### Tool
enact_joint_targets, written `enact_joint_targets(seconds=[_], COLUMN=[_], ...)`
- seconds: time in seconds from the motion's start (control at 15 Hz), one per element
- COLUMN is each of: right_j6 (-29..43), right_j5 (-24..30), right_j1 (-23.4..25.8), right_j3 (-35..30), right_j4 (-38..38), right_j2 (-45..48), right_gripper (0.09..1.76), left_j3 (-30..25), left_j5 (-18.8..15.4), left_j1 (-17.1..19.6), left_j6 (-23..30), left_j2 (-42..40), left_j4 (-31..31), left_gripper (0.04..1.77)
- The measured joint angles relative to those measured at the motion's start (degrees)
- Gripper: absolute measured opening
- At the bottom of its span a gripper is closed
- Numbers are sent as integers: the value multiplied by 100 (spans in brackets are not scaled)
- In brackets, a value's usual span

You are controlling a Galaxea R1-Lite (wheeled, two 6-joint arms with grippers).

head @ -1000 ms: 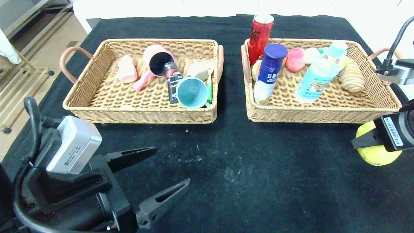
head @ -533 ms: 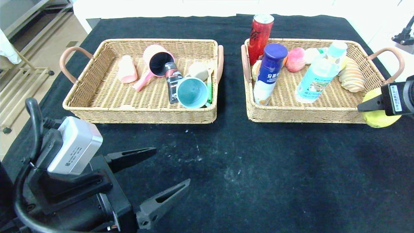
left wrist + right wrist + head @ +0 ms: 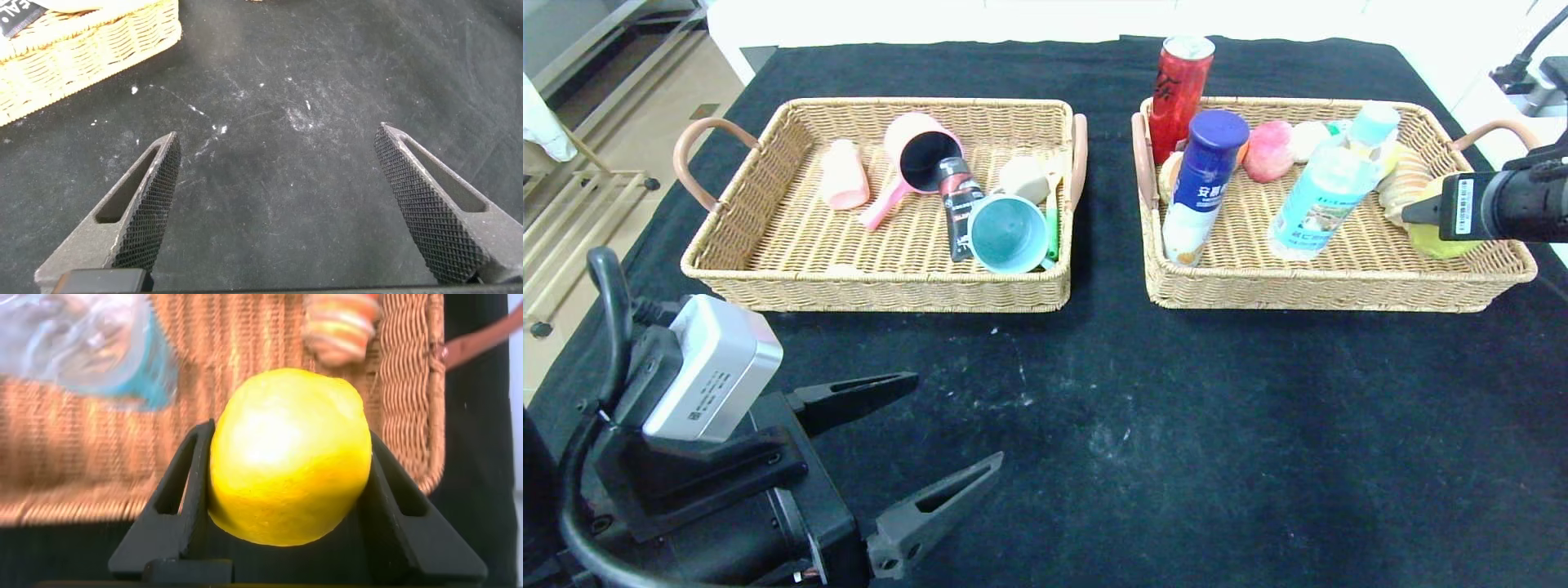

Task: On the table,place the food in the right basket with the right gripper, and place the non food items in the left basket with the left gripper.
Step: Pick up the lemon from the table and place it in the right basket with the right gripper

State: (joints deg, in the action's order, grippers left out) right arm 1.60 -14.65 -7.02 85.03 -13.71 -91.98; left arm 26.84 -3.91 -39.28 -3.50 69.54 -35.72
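My right gripper [image 3: 1419,217] is shut on a yellow lemon-like fruit [image 3: 1441,242], held over the right end of the right basket [image 3: 1339,291]. The right wrist view shows the fruit [image 3: 288,453] pinched between both fingers of that gripper [image 3: 288,431], with the basket's weave [image 3: 245,400] below. My left gripper [image 3: 956,418] hovers open over the near left of the black table. Nothing lies between its fingers in the left wrist view [image 3: 278,132]. The left basket [image 3: 874,291] holds a pink cup [image 3: 923,155], a teal cup [image 3: 1008,233] and other small items.
The right basket holds a red can [image 3: 1181,90], a blue-capped bottle [image 3: 1205,184], a clear bottle [image 3: 1327,192], a pink peach [image 3: 1267,152] and a ridged bread roll [image 3: 1398,186]. Black cloth [image 3: 1176,425] stretches in front of both baskets.
My right gripper has carried the yellow fruit from above the table's near right side up and away, over the right basket's right end. The left arm has not moved.
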Motion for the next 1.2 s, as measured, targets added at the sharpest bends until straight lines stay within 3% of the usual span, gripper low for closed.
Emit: enact_joint_targets(seconds=[0.47,0.73,0.93,1.2], right_j6=[-2,5,13,-26], right_j5=[5,13,18,24], right_j1=[122,160,166,151], right_j3=[-427,-523,-529,-535], right_j4=[1614,1666,1674,1669], right_j2=[-336,-405,-427,-428], right_gripper=[107,107,128,145], left_j3=[2,-20,-33,-33], left_j5=[17,-2,11,26], left_j1=[0,0,0,0], left_j6=[-184,-197,-199,-199], left_j2=[-38,-22,-16,-29], left_j4=[-11,0,-9,-20], left_gripper=[172,172,172,172])
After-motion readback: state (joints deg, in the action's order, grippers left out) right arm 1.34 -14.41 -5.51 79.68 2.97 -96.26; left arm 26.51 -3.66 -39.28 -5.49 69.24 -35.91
